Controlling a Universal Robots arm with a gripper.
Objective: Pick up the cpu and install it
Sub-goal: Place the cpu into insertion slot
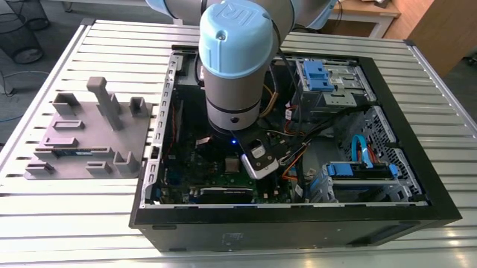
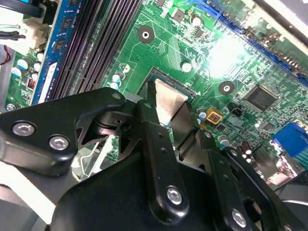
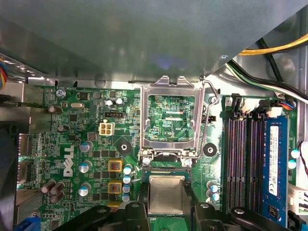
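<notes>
The fingers (image 2: 159, 144) are seen pressed against two opposite edges of the cpu (image 3: 166, 195), so that the chip is pinched flat, silver top upward, with its underside kept clear of any touch. It is held squarely over the socket (image 3: 166, 169) on the green motherboard (image 3: 72, 144), just beside the hinge of the metal socket frame (image 3: 171, 118). That frame is stood open, so the way down is not blocked (whether the chip is seated or only just above its bed cannot be told). The memory slots (image 3: 245, 159) are found near the socket, one of them filled by a blue stick (image 3: 274, 163).

The board is laid flat in an open black computer case (image 1: 298, 223), into which the arm (image 1: 234, 67) is pointed straight down. The case is carried on a slatted metal surface (image 1: 75, 223), and a grey parts fixture (image 1: 89, 139) is set on it at the exterior view's left. Wire baskets (image 1: 22, 33) and wooden furniture (image 1: 436, 28) are seen on the floor beyond.
</notes>
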